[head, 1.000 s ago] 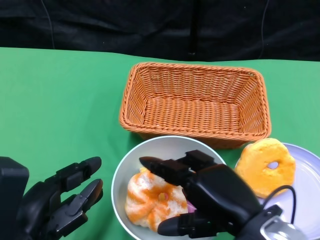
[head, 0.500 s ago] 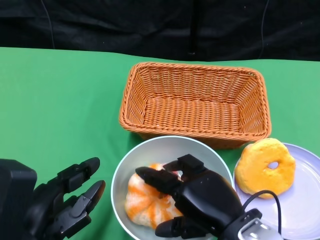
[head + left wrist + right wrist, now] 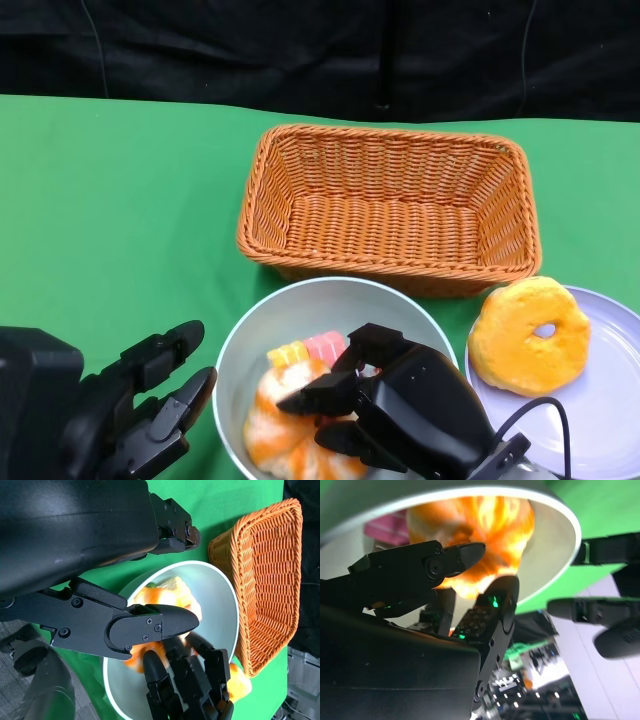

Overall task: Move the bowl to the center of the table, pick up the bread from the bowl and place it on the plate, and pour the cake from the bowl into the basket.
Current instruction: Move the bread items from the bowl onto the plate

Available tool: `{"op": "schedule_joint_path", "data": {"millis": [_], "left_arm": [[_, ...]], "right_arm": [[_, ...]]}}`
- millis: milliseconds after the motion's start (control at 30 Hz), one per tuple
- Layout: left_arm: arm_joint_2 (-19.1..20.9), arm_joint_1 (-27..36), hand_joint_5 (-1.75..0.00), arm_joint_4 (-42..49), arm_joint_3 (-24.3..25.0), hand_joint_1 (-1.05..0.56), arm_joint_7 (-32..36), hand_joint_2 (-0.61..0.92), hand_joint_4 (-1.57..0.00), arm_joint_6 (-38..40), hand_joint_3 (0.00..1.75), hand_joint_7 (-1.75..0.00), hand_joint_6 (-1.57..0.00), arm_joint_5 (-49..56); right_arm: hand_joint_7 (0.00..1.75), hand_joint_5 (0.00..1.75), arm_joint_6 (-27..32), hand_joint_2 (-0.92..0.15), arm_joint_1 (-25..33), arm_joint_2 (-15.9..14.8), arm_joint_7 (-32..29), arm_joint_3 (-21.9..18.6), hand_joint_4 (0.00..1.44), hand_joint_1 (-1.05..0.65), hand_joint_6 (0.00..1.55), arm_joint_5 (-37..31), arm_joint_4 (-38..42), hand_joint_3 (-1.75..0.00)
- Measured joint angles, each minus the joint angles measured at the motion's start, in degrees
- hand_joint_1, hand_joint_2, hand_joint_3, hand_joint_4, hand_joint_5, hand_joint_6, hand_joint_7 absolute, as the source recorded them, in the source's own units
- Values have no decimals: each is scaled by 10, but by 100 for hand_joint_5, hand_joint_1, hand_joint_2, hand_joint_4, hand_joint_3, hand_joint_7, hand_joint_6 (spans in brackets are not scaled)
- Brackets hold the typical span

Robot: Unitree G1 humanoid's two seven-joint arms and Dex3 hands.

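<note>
Reaching into the bowl, bread already plated

Since a second ago: right hand dropped lower into the pale grey round bowl at the worktop's near edge, fingers now curled over the orange-white swirled cake; can't tell if actually gripping. Left hand beside bowl, fingers spread, empty. Orange ring-shaped bread sitting on the lilac plate, so pouring into the orange wicker basket still to come. No readable writing anywhere.
</note>
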Motion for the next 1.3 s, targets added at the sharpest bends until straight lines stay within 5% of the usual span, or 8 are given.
{"op": "schedule_joint_path", "data": {"millis": [67,133,167,267,833,1167,1233,1300], "left_arm": [[0,0,-47,0,-1,-59,0,92,-5,0,50,-1,-21,0],[0,0,-48,0,-3,-59,0,92,-5,0,50,-1,-21,0],[0,0,-48,0,-4,-58,0,92,-5,0,51,-1,-22,0],[-2,0,-50,0,-4,-58,0,92,-5,0,52,-2,-22,0],[-2,1,-53,0,-4,-59,0,92,-3,0,51,-1,-23,-1],[-1,1,-54,0,-6,-59,-1,92,-2,-2,52,0,-21,0],[-1,1,-54,0,-6,-59,-1,92,-1,-2,52,0,-21,-1],[-1,0,-55,0,-5,-59,-1,92,-1,-2,51,0,-21,-1]], "right_arm": [[121,170,-24,-88,-4,-1,-38,0,97,-6,95,-4,14,-3],[161,173,-55,-46,-10,-2,-83,1,103,-5,85,-8,34,-91],[169,174,-73,-32,-13,-3,-105,1,102,-7,81,-10,45,-121],[174,175,-119,-23,-26,-9,-164,1,101,-11,78,-17,68,-143],[175,175,-179,-13,-38,-16,-227,-26,104,-10,79,-20,73,-155],[172,175,-204,-5,-40,-23,-186,-83,102,-10,80,35,11,-168],[117,145,-186,-21,-33,-23,-151,-90,98,-15,87,44,-12,-135],[97,135,-165,-26,-21,-22,-109,-91,97,-16,91,54,-27,-123]]}}
